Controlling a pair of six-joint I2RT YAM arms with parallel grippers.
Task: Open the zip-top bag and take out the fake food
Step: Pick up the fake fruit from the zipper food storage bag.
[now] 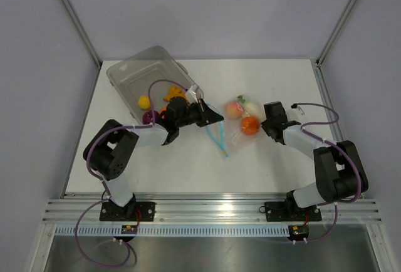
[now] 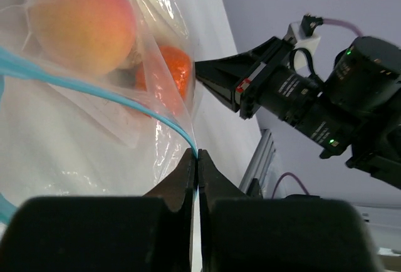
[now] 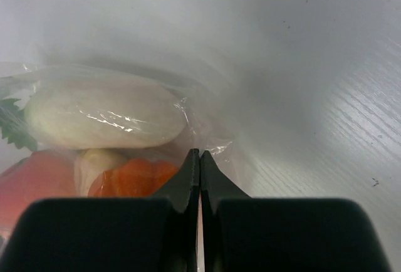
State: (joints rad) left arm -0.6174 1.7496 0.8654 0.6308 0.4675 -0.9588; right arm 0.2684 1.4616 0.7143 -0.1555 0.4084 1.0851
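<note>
Far left, a clear tub (image 1: 147,71) was seen on the table (image 1: 276,165). Yellow, orange and purple pieces were clustered at its near side, but whether they sat inside it or just beside it could not be told.

Next along, the left gripper (image 2: 197,159) was found closed tight, with the light-blue zip strip (image 2: 125,99) pinched right at the fingertips. From the top view that strip was seen drooping in a loop toward the near edge.

Centre table, the zip-top bag (image 1: 240,121) was stretched between the two arms, its long axis running left to right, zip end toward the left arm and its other edge toward the right arm. The fake food (image 1: 250,125) was bunched inside it. A peach piece (image 2: 84,21) and an orange piece (image 2: 170,71) were seen pressed against the film, and a white piece (image 3: 103,118) was seen from the other side.

On the right, the right gripper (image 3: 199,158) was shut as well, and a fold of the bag's plastic appeared to be caught between its tips.

So the bag was held at both ends, just ahead of each set of fingers, with the food between them and nearer the right arm. The mouth was judged to face the left gripper. The coming pull would be expected along that axis, with the zip drawn away while the opposite edge was anchored.
</note>
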